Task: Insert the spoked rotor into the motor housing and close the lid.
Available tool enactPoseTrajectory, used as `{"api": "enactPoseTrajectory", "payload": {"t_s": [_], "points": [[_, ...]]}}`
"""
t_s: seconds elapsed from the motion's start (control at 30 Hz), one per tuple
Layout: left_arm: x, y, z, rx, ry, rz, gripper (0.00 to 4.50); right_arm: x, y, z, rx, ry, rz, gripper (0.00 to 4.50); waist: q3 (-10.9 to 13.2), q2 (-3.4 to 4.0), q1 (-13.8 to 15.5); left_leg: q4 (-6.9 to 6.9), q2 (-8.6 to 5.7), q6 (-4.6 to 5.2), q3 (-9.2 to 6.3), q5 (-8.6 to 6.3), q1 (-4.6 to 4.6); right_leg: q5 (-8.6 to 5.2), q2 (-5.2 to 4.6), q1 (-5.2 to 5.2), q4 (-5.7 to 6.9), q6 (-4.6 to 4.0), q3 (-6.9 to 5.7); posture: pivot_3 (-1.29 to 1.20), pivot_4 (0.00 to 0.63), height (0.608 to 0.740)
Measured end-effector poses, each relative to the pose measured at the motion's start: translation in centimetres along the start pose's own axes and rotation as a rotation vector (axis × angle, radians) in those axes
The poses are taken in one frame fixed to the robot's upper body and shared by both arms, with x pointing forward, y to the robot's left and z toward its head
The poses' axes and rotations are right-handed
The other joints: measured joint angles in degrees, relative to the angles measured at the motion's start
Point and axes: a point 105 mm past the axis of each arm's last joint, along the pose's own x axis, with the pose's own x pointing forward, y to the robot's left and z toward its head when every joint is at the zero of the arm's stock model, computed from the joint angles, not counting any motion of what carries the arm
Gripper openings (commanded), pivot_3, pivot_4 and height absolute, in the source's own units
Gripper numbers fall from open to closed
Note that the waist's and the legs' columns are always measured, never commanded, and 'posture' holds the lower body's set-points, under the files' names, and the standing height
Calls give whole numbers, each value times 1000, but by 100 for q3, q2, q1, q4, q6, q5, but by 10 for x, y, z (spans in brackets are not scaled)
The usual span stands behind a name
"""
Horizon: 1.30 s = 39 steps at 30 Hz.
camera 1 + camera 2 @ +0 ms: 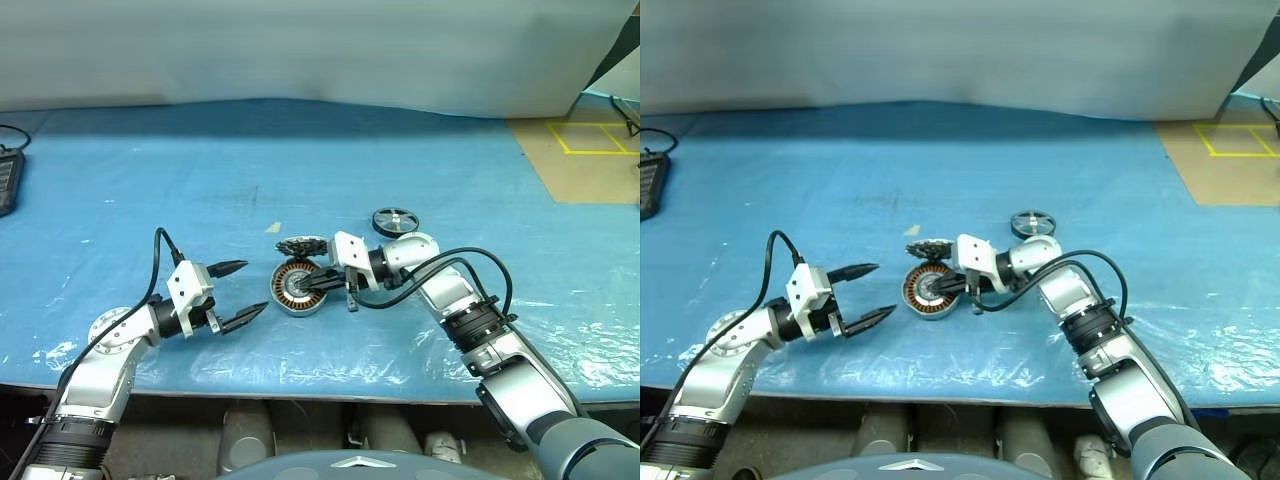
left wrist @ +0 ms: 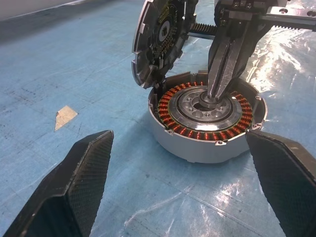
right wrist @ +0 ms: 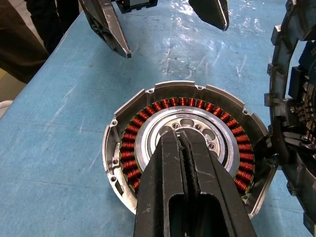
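Against the motor housing [image 2: 207, 123], upright lid [image 2: 160, 37].

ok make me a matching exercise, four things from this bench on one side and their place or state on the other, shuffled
Things:
1. rotor
2. lid
3. left gripper
4. right gripper

States:
A. shut, tips in the housing's central hole
B. open, holding nothing
C. propped on edge against the housing
D. lying on the table behind the right arm

Pairs: 1-D, 2-C, 3-B, 4-A

The motor housing [image 1: 296, 287] sits on the surface [image 1: 300, 170] under the right claw [image 1: 308, 287] tips. The lid [image 1: 300, 246] stands tilted behind it. The spoked rotor [image 1: 396, 222] lies behind the right claw; the left claw [image 1: 237, 293] is just left of the housing.
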Motion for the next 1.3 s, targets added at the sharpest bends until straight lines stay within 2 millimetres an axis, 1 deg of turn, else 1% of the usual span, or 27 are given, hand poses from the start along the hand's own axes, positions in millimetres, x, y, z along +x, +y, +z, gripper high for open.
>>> {"api": "enactPoseTrajectory", "payload": {"t_s": [0.1, 0.2, 0.37, 0.6, 0.87, 1.3], "points": [[0, 0, 0, -1, 0, 0, 4500, -6, 0, 0, -10, 14, 0, 49, 0, 0, 1, 0, -1, 0, 0, 0, -1, 0, 0, 0, 0, 0, 0, 0, 150, 740], [0, 0, 0, -2, 0, 0, 4500, -12, -2, 4, -27, 14, -9, 49, 0, 0, 1, 0, 0, 0, 0, 0, 0, 0, 0, 0, 0, 0, 0, 0, 150, 740], [1, -1, 0, -6, -3, -2, 4500, -14, -1, 7, -45, 16, -1, 49, 0, 0, -2, 0, 0, 0, 0, 0, 0, 0, 0, 0, 0, 0, 0, 0, 150, 740], [2, -2, 0, -7, -2, -1, 4500, -14, 2, 4, -31, 20, 6, 49, 0, 0, 0, 1, 0, 1, 0, -1, 0, 0, 0, 0, 0, 0, 0, 0, 150, 740], [2, -1, 2, -3, -5, 5, 4500, -9, 5, -4, -1, 28, 18, 49, 0, 0, 0, 1, 0, 1, 0, -1, 0, 0, 0, 0, 0, 0, 0, 0, 150, 740], [2, -1, 2, -5, -4, 5, 4500, -5, 5, -2, -7, 16, 20, 49, 0, 0, 0, 1, 0, 1, 0, -1, 0, 0, 0, 0, 0, 0, 1, 0, 150, 740]]}}
